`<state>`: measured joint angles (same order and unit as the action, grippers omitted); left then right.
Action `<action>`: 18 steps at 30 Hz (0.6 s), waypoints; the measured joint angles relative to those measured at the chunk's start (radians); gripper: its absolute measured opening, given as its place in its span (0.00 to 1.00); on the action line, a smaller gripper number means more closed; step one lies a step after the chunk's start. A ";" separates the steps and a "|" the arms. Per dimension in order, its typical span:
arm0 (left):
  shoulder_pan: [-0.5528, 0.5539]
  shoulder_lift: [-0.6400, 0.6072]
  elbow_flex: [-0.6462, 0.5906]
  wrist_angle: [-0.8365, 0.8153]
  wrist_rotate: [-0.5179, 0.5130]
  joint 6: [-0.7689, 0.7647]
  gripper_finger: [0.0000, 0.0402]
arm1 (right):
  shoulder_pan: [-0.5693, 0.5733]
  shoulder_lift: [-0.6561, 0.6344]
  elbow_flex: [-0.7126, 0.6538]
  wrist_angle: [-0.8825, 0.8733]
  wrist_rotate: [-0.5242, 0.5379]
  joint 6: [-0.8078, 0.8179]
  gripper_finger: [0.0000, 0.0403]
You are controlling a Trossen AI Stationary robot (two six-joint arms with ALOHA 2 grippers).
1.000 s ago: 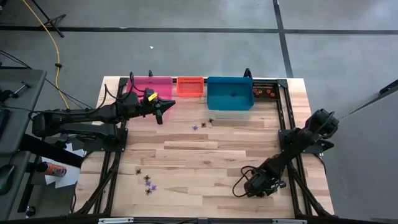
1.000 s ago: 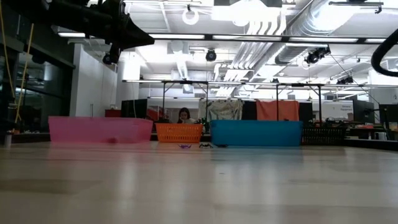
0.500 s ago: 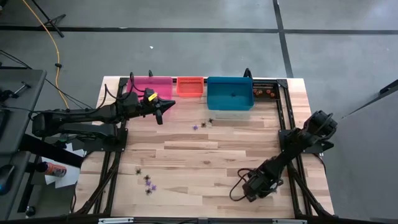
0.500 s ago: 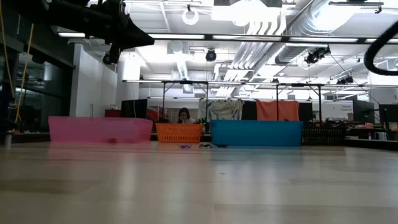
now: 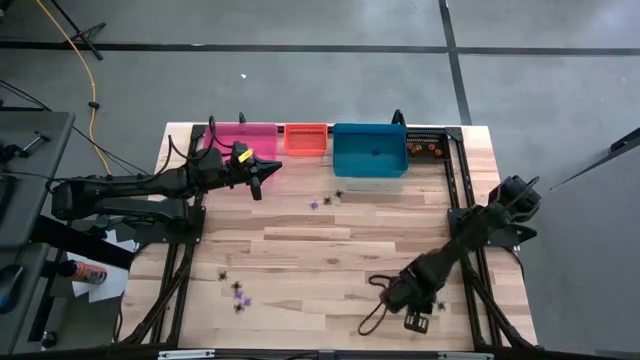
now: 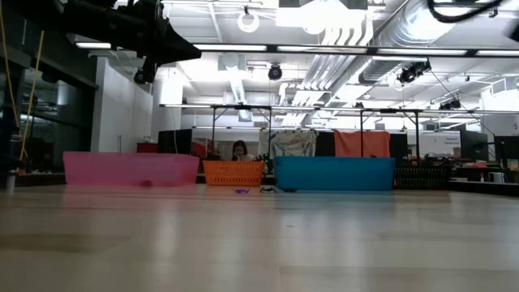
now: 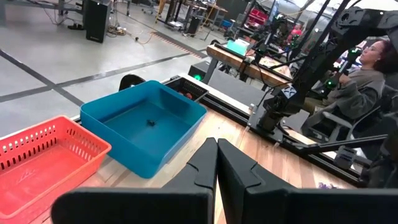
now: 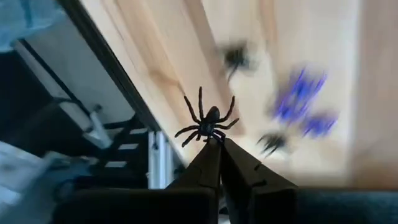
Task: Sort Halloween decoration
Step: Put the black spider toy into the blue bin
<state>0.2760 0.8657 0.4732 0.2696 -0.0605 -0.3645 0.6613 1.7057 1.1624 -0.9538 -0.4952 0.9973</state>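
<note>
1. Landmark is the blue bin point(image 5: 369, 150), sitting at the far edge of the desk point(image 5: 320, 245).
2. Right gripper point(image 8: 219, 142): fingers pinched together on a black spider trinket point(image 8: 208, 124), held at the fingertips. In the high view this arm sits low over the near part of the desk, well away from the blue bin toward the near right corner.
3. Right wrist view also shows blurred purple trinkets point(image 8: 303, 102) and a couple of dark ones point(image 8: 236, 57) on the wood beyond the held spider.
4. Left gripper point(image 7: 217, 154): fingers closed against each other, nothing between them. It hovers left of the blue bin, just in front of the pink bin point(image 5: 241, 135).
5. Orange bin point(image 5: 306, 137) sits between the pink bin and the blue bin. Black bin point(image 5: 426, 146) is just right of the blue bin.
6. One small dark trinket point(image 7: 150, 122) lies inside the blue bin.
7. Three trinkets, one purple point(image 5: 314, 205) and two dark point(image 5: 328, 199), lie on the desk just in front of the blue bin's left corner.
8. Another cluster of dark and purple trinkets point(image 5: 238, 293) lies well apart from the blue bin, near the front left of the desk.
9. Low view: pink, orange and blue bins in a row at the far edge; a person point(image 6: 240, 150) is visible behind the orange bin.
</note>
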 joint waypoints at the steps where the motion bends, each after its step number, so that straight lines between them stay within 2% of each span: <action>1: 0.000 0.000 0.000 0.000 0.000 0.000 0.00 | -0.021 -0.009 0.004 -0.003 0.021 -0.065 0.00; 5: 0.000 0.000 0.000 0.005 0.000 -0.023 0.00 | -0.129 -0.083 -0.015 -0.010 0.153 -0.270 0.00; 9: 0.000 0.000 0.000 0.014 0.000 -0.034 0.00 | -0.260 -0.218 -0.070 -0.026 0.323 -0.373 0.00; 13: 0.000 0.000 0.000 0.017 0.000 -0.035 0.00 | -0.380 -0.436 -0.171 0.036 0.469 -0.355 0.00; 18: 0.000 0.000 0.000 0.025 0.000 -0.027 0.00 | -0.461 -0.771 -0.379 0.257 0.562 -0.299 0.00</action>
<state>0.2760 0.8654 0.4728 0.2941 -0.0605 -0.3919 0.2002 0.9346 0.7831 -0.6969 0.0665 0.6987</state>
